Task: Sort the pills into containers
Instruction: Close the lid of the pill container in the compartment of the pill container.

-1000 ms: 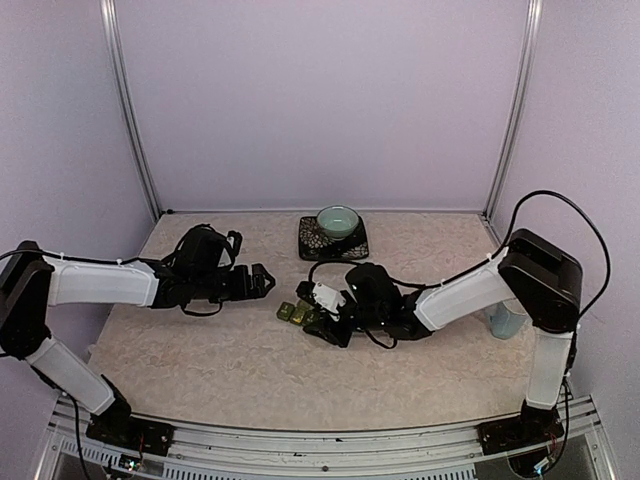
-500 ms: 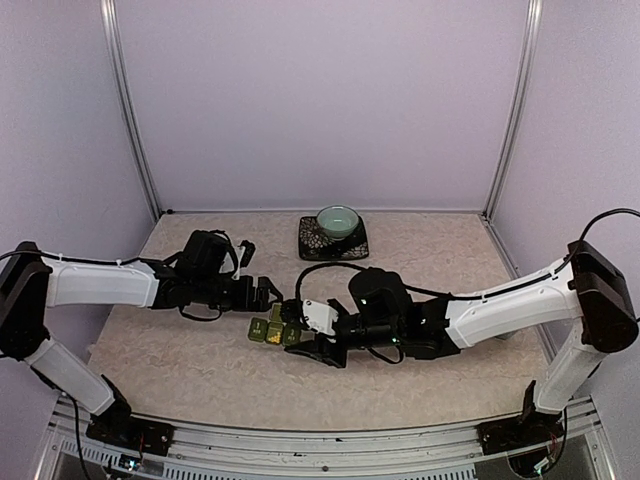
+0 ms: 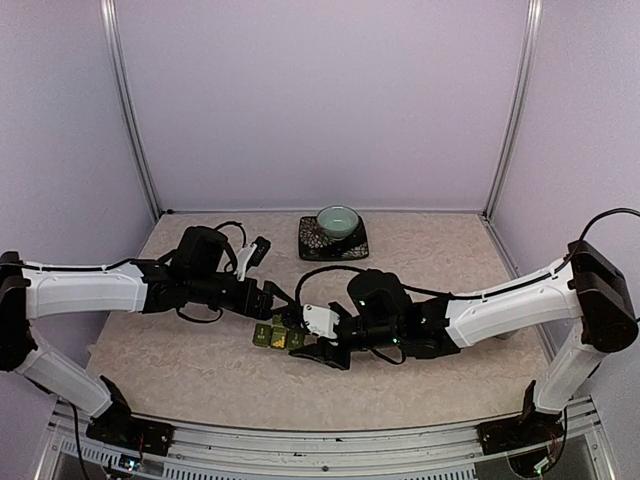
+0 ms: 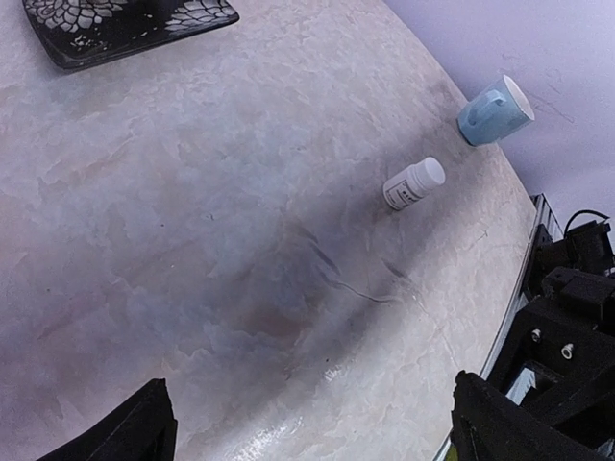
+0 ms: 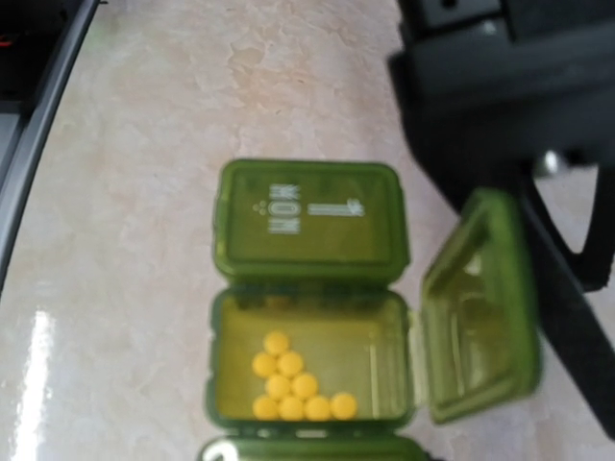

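Dark green three-compartment plastic pill strip (image 3: 274, 336) had been lifted off the worktop and carried toward 7 o'clock. Left end effector (image 3: 275, 300), jaws wide, had closed in at its 12 o'clock. Right end effector (image 3: 308, 338) at 3 o'clock, holding it. Middle lid (image 5: 478, 307) stood open over round yellow pills (image 5: 293, 379), so sorting looked under way.
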`<action>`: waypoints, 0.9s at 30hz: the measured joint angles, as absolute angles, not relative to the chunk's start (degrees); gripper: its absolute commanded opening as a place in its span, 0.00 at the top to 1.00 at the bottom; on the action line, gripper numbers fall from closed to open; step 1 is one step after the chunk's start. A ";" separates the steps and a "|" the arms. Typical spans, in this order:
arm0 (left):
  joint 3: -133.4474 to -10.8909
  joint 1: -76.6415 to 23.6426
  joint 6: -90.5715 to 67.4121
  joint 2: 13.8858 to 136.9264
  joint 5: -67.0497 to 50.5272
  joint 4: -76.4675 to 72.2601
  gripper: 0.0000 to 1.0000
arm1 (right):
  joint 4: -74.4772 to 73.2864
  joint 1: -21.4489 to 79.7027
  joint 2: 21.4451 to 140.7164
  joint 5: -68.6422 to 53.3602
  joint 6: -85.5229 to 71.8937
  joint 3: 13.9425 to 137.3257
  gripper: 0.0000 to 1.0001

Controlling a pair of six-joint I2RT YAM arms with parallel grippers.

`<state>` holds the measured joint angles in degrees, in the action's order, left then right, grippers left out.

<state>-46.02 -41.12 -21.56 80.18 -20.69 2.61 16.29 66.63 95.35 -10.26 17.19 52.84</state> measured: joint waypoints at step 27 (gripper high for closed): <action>-43.99 -43.51 -22.94 76.44 -20.73 5.39 0.16 | 13.98 64.84 94.24 -2.26 14.85 52.86 0.77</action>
